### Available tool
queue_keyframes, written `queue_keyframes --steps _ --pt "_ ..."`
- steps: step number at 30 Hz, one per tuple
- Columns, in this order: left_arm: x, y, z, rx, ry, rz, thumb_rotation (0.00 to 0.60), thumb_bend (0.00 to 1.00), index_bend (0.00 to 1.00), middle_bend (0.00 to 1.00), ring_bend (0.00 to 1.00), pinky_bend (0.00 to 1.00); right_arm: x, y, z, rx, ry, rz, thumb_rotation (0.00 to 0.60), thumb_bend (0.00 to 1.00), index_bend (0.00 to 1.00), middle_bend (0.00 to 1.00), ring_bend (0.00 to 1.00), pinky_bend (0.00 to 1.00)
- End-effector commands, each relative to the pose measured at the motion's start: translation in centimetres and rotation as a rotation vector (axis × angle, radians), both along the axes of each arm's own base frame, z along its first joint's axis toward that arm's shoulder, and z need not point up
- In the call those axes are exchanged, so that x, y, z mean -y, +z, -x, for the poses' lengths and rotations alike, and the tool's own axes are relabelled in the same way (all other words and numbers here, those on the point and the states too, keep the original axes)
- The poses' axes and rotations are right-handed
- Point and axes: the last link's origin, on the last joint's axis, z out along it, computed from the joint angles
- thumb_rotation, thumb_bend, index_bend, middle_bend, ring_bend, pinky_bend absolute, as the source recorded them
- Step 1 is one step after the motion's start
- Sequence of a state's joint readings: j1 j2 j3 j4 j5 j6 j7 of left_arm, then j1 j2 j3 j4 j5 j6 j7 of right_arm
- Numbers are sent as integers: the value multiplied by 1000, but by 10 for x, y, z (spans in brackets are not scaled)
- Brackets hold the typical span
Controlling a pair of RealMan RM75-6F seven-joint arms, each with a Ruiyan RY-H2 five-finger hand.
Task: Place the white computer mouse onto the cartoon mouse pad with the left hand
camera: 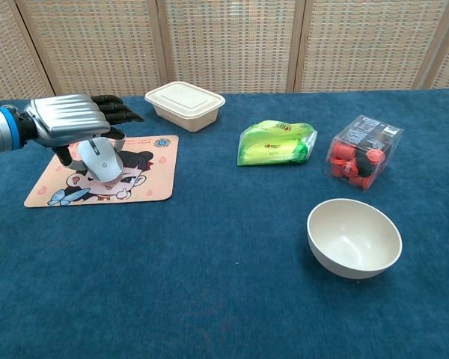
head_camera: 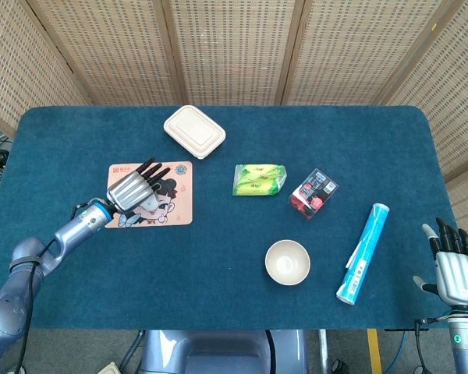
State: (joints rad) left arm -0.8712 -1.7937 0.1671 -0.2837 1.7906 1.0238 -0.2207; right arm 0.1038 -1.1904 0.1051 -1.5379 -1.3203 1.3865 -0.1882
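The cartoon mouse pad (camera: 151,187) (head_camera: 179,174) lies flat at the table's left. My left hand (camera: 69,123) (head_camera: 131,192) hovers palm down over the pad's middle and grips the white computer mouse (camera: 101,158) from above, thumb on its left side. The mouse sits low over the printed cartoon face; I cannot tell whether it touches the pad. In the head view only a pale edge of the mouse (head_camera: 150,203) shows under the fingers. My right hand (head_camera: 455,269) stays at the table's near right corner, fingers straight and apart, holding nothing.
A beige lidded box (camera: 184,104) stands just behind the pad. A green bag (camera: 277,143), a clear box of red items (camera: 362,157) and a white bowl (camera: 353,237) lie to the right. A blue tube (head_camera: 363,252) lies near my right hand.
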Motion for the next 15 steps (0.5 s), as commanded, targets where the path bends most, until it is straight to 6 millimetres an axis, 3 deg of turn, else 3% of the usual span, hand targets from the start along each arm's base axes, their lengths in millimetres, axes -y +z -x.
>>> queue_keyframes --steps 1,7,15 --pt "-2 -2 -1 14 16 -2 600 298 374 0 0 0 0 0 0 0 2 2 600 53 103 0 0 0" --pt "-1 -5 -3 11 -1 -10 600 225 131 0 0 0 0 1 0 2 3 8 600 53 103 0 0 0" --pt "-1 -5 -1 13 -2 -30 600 207 34 0 0 0 0 1 0 0 8 10 600 53 103 0 0 0"
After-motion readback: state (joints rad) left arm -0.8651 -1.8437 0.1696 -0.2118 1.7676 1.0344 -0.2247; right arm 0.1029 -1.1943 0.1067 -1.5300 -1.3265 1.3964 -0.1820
